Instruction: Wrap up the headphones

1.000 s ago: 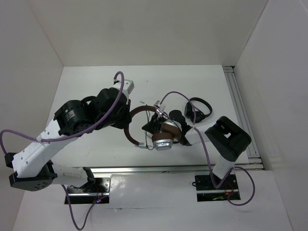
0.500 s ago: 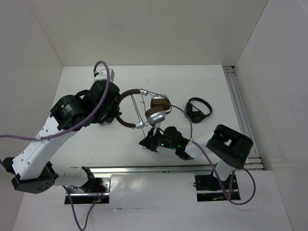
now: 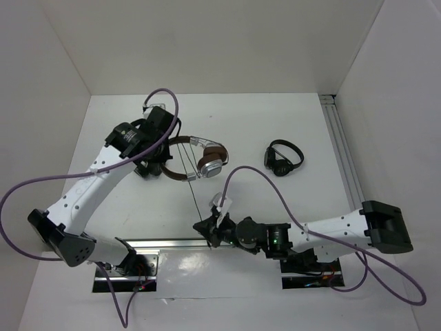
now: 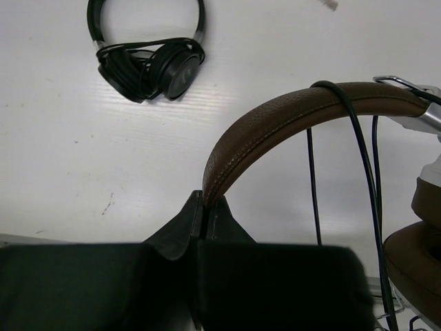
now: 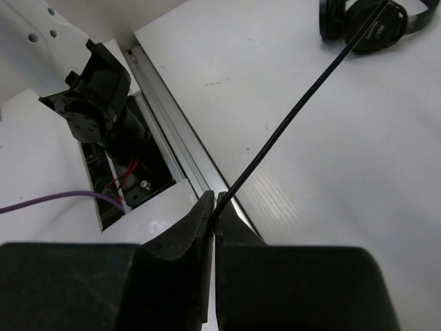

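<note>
The headphones, with brown headband and silver cups, hang at the table's middle left. My left gripper is shut on the brown headband, as the left wrist view shows. The thin black cable runs straight from the headphones down to my right gripper near the table's front edge. In the right wrist view the right gripper is shut on the cable, which is stretched taut. The cable also loops over the headband.
A small all-black pair of headphones lies on the table at the right, and another at the left, seen in the left wrist view and the right wrist view. A metal rail runs along the near edge. Side walls enclose the table.
My left gripper has carried the headphones down and left. My right gripper has moved to the near edge, drawing the cable out straight.
</note>
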You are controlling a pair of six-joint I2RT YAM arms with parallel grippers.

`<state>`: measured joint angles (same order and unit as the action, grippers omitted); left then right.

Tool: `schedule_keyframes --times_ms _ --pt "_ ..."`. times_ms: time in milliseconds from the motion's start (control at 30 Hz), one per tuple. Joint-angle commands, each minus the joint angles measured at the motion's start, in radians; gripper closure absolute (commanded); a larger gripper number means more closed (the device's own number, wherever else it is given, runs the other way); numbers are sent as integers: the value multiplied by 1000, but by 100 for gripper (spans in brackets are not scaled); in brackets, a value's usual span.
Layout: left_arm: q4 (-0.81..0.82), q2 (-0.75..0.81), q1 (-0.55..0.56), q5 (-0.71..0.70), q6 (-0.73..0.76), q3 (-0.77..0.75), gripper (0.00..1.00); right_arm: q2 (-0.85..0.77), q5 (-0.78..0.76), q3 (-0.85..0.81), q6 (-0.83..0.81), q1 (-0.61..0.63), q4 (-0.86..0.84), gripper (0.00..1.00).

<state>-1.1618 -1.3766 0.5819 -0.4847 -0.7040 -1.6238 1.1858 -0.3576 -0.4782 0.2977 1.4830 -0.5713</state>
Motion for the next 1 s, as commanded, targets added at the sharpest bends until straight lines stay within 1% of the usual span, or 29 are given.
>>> schedule_keyframes --times_ms 0,33,133,167,200,233,300,333,433,500,533,567,600,700,733,767,800,833,867,900,967 --pt "168 8 -31 -98 24 24 100 -54 -216 -117 -26 92 356 99" --pt "168 -1 -31 -110 24 34 100 -66 -242 -170 -26 105 401 99" --pt "139 -25 -31 -152 44 56 100 -66 -320 -249 -26 143 562 99" --pt "130 -35 -18 -152 44 70 100 -66 -364 -299 -26 143 600 99" --pt "116 -35 -4 -152 60 90 100 -57 -407 -345 -26 155 678 99" --pt "116 -35 -4 -152 75 103 100 -42 -408 -346 -26 155 718 99" --pt "116 -24 33 -115 110 140 100 -26 -474 -414 -26 155 796 99" --pt "100 -24 42 -115 126 169 100 -17 -484 -439 -26 155 871 99" --pt "100 -1 81 -95 159 235 100 4 -494 -523 -72 155 979 99" --pt "112 13 120 -49 181 268 100 5 -485 -574 -85 155 1025 99" --pt "123 30 136 -31 202 295 100 5 -485 -589 -98 155 1063 97" --pt "135 30 165 -9 213 304 100 5 -497 -602 -110 155 1080 97" --pt "146 40 177 42 222 305 100 5 -517 -626 -111 155 1100 97" --pt "155 50 226 113 265 323 100 14 -553 -666 -120 155 1168 97" --pt "169 50 242 138 265 323 100 24 -585 -666 -120 155 1186 96" --pt "169 50 259 138 280 323 100 24 -604 -683 -109 155 1227 96" --pt "169 59 291 138 290 323 100 40 -654 -694 -109 155 1248 96" --pt "169 59 303 138 290 323 100 49 -684 -694 -86 155 1264 92" --pt "169 69 315 138 290 323 100 49 -711 -694 -72 155 1301 92" --pt "169 80 325 138 290 332 100 49 -739 -694 -59 155 1314 90" --pt "159 89 338 138 290 332 100 25 -758 -674 -68 136 1288 84"
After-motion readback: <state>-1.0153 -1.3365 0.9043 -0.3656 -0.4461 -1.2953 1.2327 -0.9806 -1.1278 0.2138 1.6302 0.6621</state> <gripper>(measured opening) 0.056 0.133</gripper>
